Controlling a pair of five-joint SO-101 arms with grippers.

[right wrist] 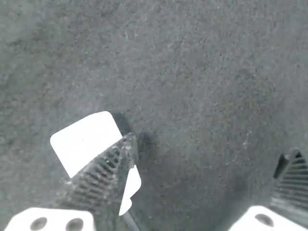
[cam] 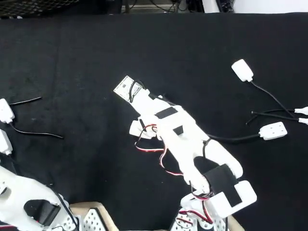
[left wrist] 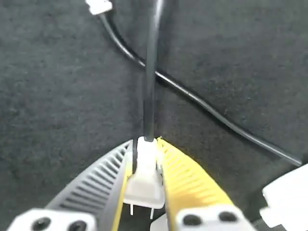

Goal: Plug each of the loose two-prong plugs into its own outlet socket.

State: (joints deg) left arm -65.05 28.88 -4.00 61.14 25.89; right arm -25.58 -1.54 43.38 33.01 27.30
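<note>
— What's on the desk (cam: 72,57) from where you stand?

— Black cloth right across it. The biggest thing is the right arm (cam: 183,134), white, stretched from its base at 6 o'clock out toward 10 o'clock, with its far end a little past the centre. The left arm (cam: 19,197) sits in the 7 o'clock corner.

— And the pincers?

— The right pincer (right wrist: 211,149) is spread wide with nothing between its fingers, low over bare cloth. A flat white block (right wrist: 84,139) lies just beside one finger, on its outer side. I can't tell if that is a plug or a socket. The left pincer (left wrist: 145,143) is clamped tight on a two-prong plug (left wrist: 143,183), with a grey finger on one side and a yellow-faced one on the other. The prongs point back toward the wrist. Its black cable (left wrist: 150,72) runs straight out past the fingertips and crosses a second black lead (left wrist: 216,115) on the cloth.

— Any sockets?

— One outlet socket (cam: 273,131) at 3 o'clock, face up, with its lead running in toward the right arm. A rounded white piece (cam: 242,70) lies at 2 o'clock, and its lead trails to the 3 o'clock edge. At the 9 o'clock edge is a small white piece (cam: 5,111), with a thin black wire (cam: 36,133) near it.
</note>
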